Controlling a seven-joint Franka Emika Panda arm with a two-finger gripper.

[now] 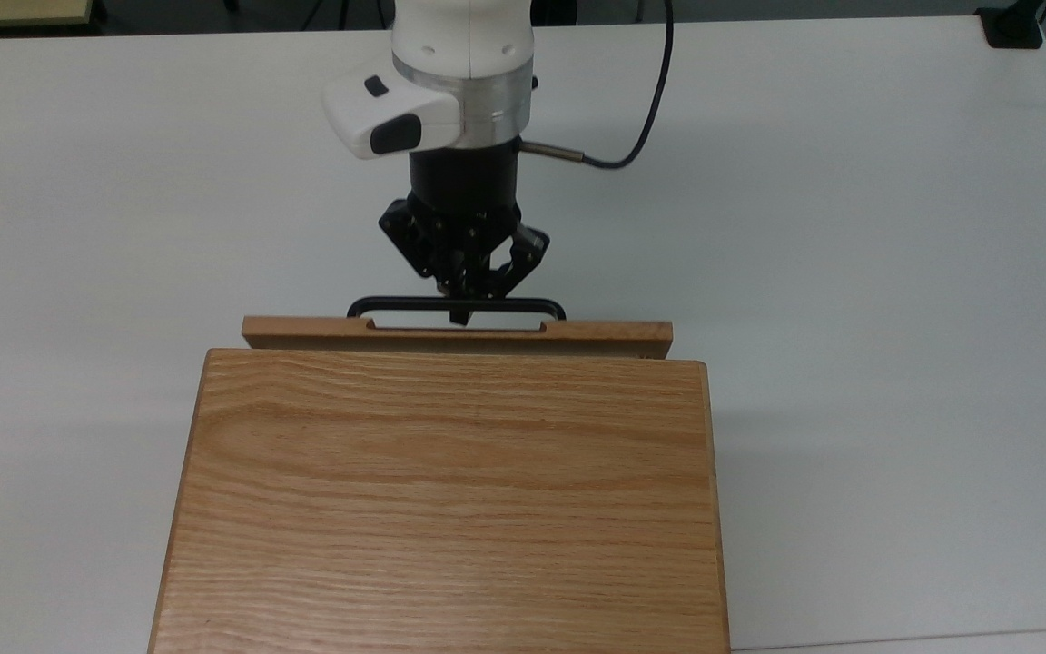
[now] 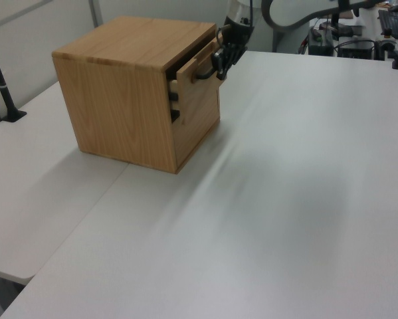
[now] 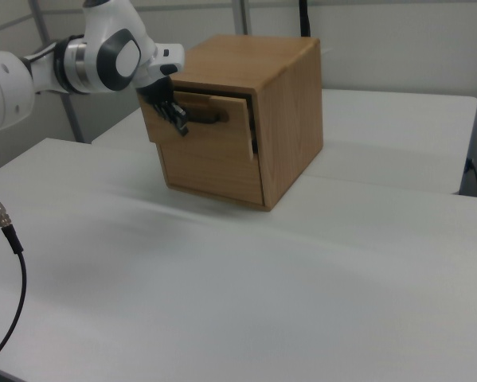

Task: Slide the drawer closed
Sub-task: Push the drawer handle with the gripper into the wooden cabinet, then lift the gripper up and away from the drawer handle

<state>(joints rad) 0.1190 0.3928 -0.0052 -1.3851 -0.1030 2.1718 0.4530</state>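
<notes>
The light oak drawer [image 1: 457,335] sits almost fully inside the larger oak cabinet [image 1: 444,500] on the white table [image 1: 850,227], its front panel's long axis horizontal in the top view. The black two-finger gripper [image 1: 461,313], fingers narrowly closed, touches the slim black bar handle [image 1: 523,302].

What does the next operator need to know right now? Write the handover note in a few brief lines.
End effector: shut on the black handle at its middle.
Drawer: nearly in; the top view shows just its front panel ahead of the cabinet; the left and right views show a narrow gap.
Done: most of the slide.
Left: push the last bit until the front sits flush, then let go and back away.
</notes>
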